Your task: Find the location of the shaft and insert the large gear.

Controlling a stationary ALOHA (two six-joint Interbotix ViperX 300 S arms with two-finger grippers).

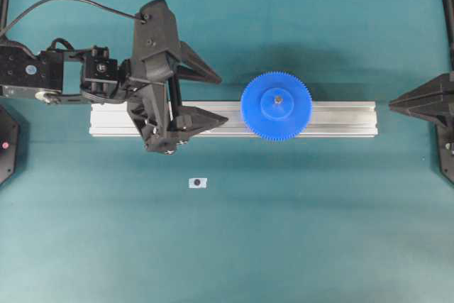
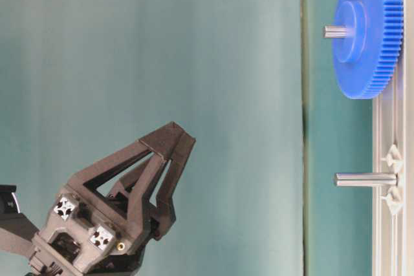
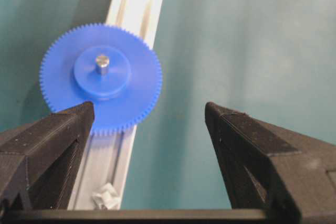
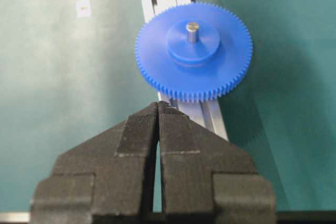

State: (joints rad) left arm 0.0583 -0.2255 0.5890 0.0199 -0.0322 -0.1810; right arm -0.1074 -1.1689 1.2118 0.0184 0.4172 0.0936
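The large gear (image 1: 259, 115), a bright blue toothed disc, lies flat on the aluminium rail (image 1: 340, 118). A grey shaft tip (image 1: 277, 95) pokes up through its hub, as the left wrist view (image 3: 102, 64) and right wrist view (image 4: 192, 31) also show. Further along the rail, the table-level view shows another bare shaft (image 2: 365, 179) between two clear mounts. My left gripper (image 1: 223, 97) hovers open and empty to the left of the gear (image 3: 131, 87), one finger over the rail. My right gripper (image 1: 391, 104) rests shut and empty off the rail's right end, pointing at the gear (image 4: 220, 72).
A small white tag with a dark dot (image 1: 198, 183) lies on the teal mat in front of the rail. A clear mount (image 3: 106, 196) sits in the rail slot under my left gripper. Black frame posts stand at the far corners.
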